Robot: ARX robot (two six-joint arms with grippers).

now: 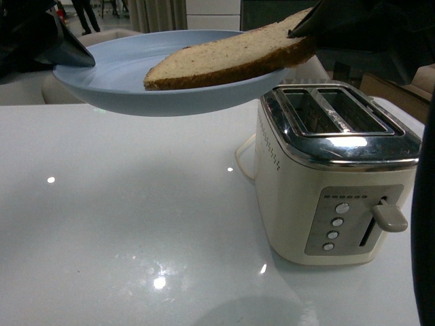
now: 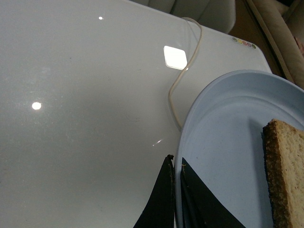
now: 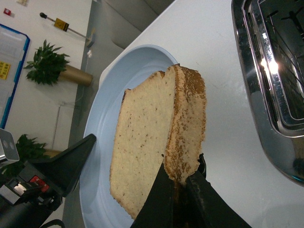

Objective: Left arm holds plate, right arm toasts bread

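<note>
The left arm (image 2: 175, 159) holds the pale blue plate (image 1: 129, 85) in the air above the glossy white worktop (image 1: 122, 224), its fingers (image 2: 159, 199) pinched narrowly over the plate's left rim. The right arm (image 3: 179, 173) has its fingers clamped on the right end of the bread (image 1: 231, 58), which juts past the plate's right edge while its left end lies low over the plate. A cream toaster (image 1: 340, 176) stands just below on the right, slots facing up, its lever raised
</note>
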